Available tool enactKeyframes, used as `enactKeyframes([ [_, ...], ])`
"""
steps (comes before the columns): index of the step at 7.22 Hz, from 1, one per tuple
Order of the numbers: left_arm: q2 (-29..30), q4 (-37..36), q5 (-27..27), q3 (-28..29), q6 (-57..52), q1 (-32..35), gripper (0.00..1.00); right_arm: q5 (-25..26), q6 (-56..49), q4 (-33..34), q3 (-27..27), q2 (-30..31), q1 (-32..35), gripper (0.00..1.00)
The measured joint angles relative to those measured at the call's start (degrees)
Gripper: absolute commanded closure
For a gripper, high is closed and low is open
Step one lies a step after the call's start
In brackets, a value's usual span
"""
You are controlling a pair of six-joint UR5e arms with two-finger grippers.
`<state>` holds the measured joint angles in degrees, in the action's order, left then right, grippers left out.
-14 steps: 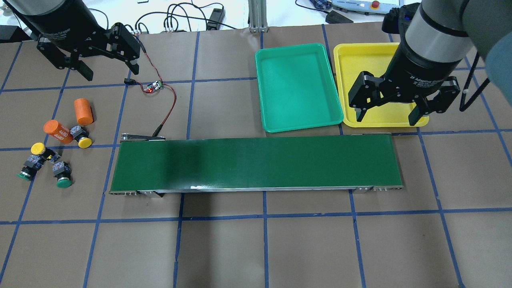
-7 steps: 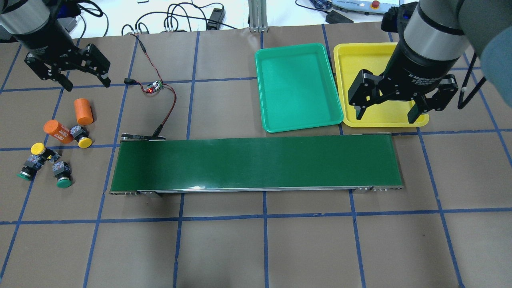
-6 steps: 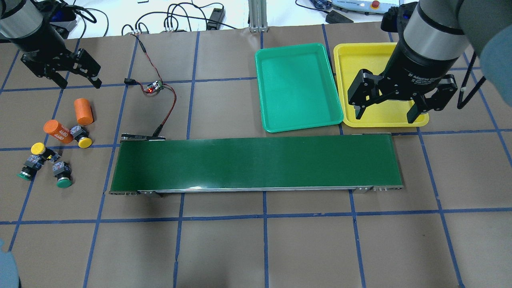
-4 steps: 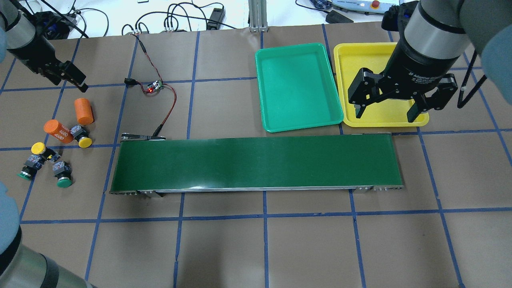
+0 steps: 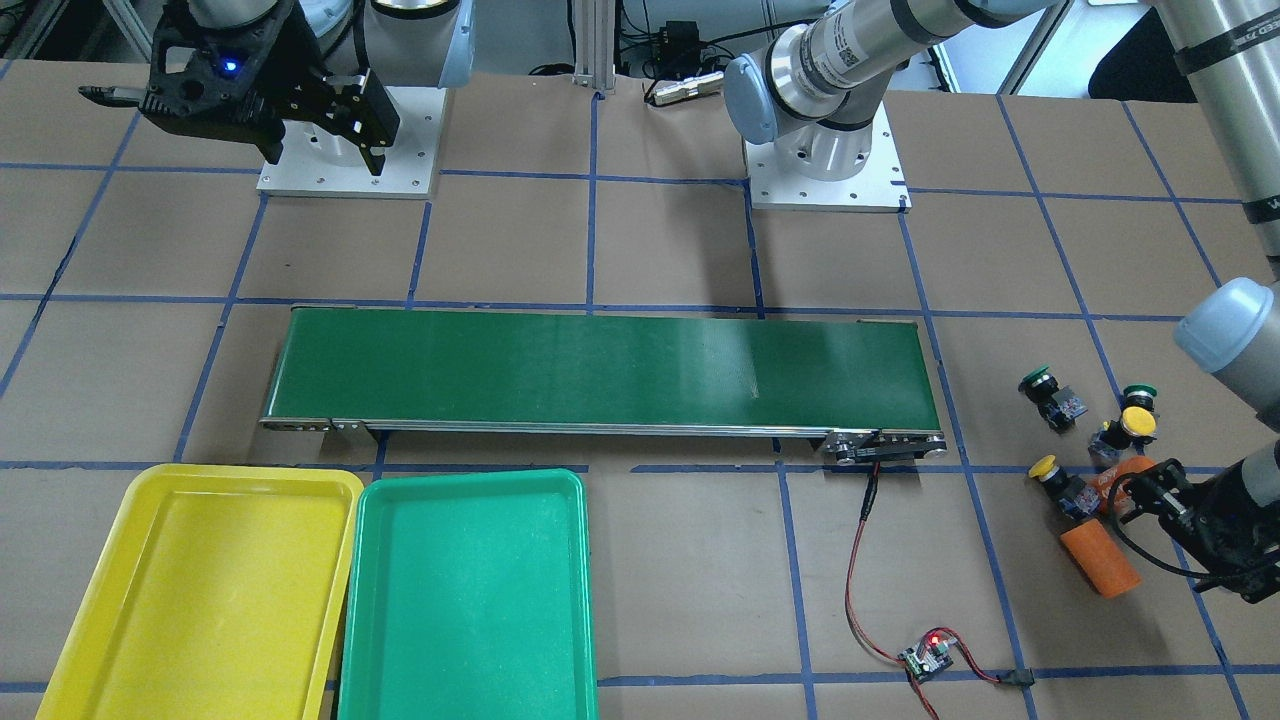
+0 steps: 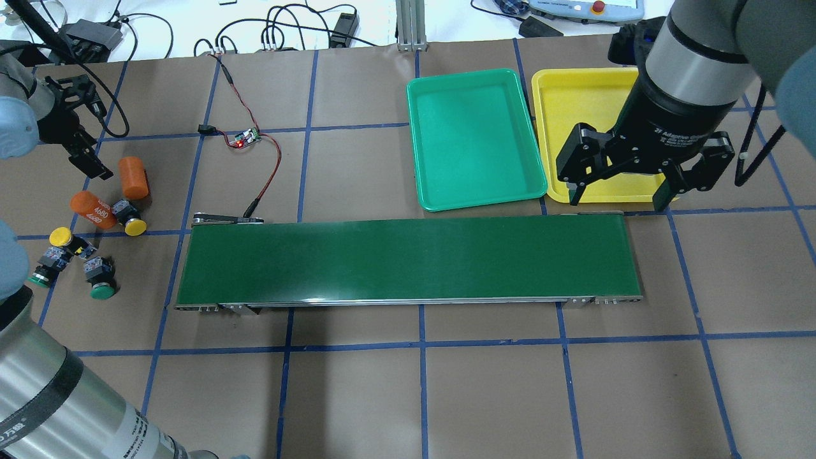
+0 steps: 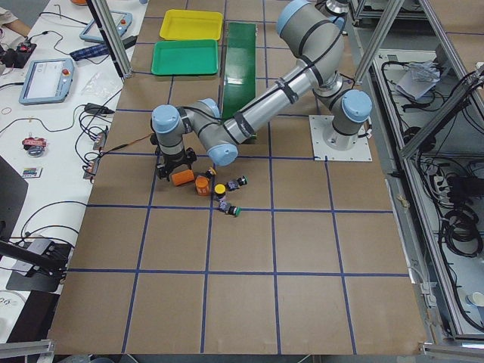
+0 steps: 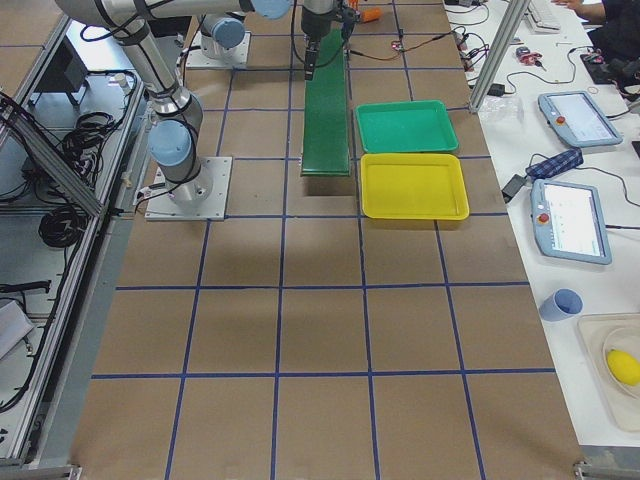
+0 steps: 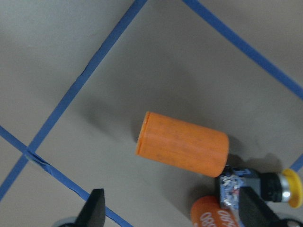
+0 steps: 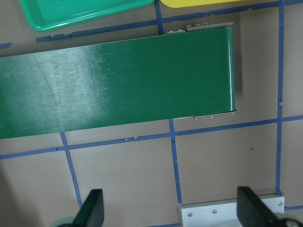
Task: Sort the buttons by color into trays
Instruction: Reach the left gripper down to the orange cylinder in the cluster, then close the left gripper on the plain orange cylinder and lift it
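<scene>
On blue-taped brown paper (image 6: 357, 395), trays (image 6: 472, 134) (image 6: 574, 108) sit near a conveyor belt (image 6: 408, 261).

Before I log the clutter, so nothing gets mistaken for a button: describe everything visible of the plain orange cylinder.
The plain orange cylinder is matte, unprinted, with flat ends. It lies on its side on the brown paper table, just ahead of the open left gripper. One end sits close by a yellow-capped button; whether they touch is unclear.
</scene>
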<state>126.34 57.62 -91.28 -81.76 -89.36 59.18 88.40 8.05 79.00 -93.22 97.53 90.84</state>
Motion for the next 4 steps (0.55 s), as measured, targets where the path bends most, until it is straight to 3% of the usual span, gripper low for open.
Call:
enactKeyframes([
  [4,2.2,1.2,-1.7,-0.2,2.3,0.1,0.00,0.4,-0.1,-0.5,0.0,-0.1,0.0,0.00],
])
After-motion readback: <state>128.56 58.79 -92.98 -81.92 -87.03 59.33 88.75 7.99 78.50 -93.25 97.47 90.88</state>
